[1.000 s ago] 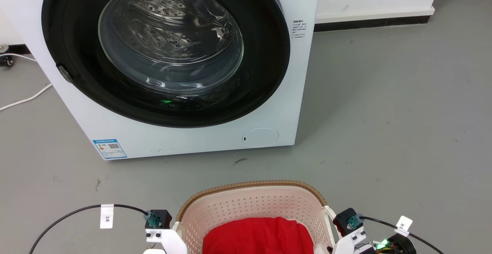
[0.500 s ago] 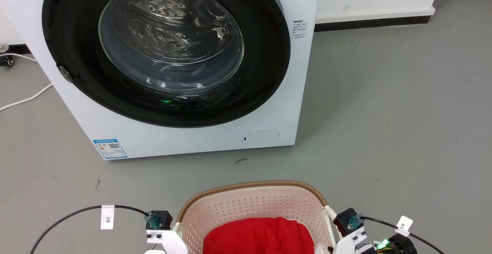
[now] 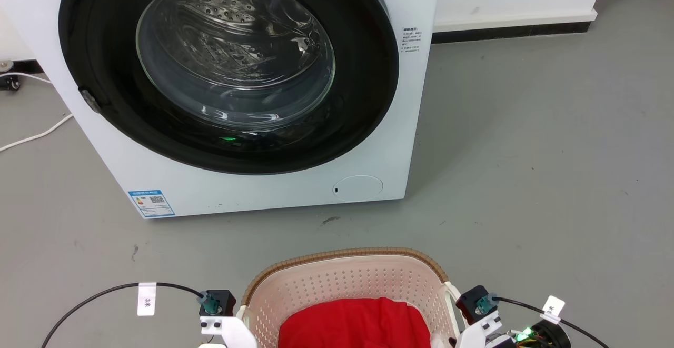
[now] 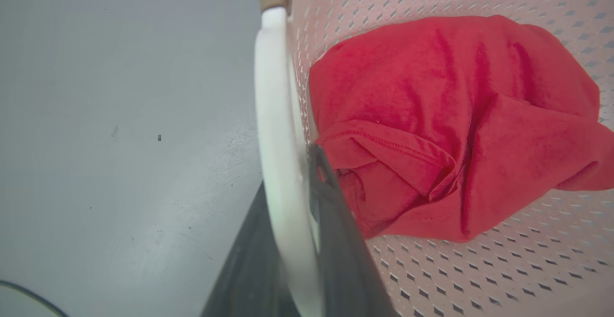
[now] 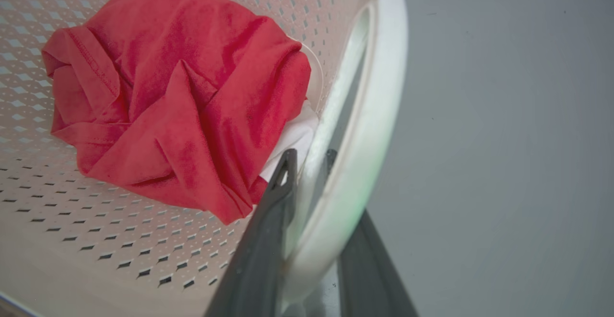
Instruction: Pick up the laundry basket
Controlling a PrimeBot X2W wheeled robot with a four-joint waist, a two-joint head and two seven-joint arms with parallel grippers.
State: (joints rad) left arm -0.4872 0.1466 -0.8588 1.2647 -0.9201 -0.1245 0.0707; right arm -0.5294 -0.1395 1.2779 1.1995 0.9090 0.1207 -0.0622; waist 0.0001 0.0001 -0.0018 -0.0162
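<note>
The laundry basket (image 3: 342,256), cream with perforated walls and a brown woven-look rim, sits at the bottom middle of the head view with a red cloth (image 3: 353,324) inside. In the left wrist view my left gripper (image 4: 290,178) is shut on the basket's white loop handle (image 4: 273,91), one dark finger on each side, with the red cloth (image 4: 431,115) just beyond. My right gripper (image 5: 309,161) is likewise shut on the other white handle (image 5: 383,67), next to the red cloth (image 5: 182,91) and a bit of white fabric (image 5: 292,139).
A big white washing machine (image 3: 237,195) with its round glass door (image 3: 234,53) closed stands right behind the basket. A white cable (image 3: 31,137) lies on the floor at the left. Grey floor (image 3: 526,179) stretches to the right, up to a wall skirting (image 3: 511,29).
</note>
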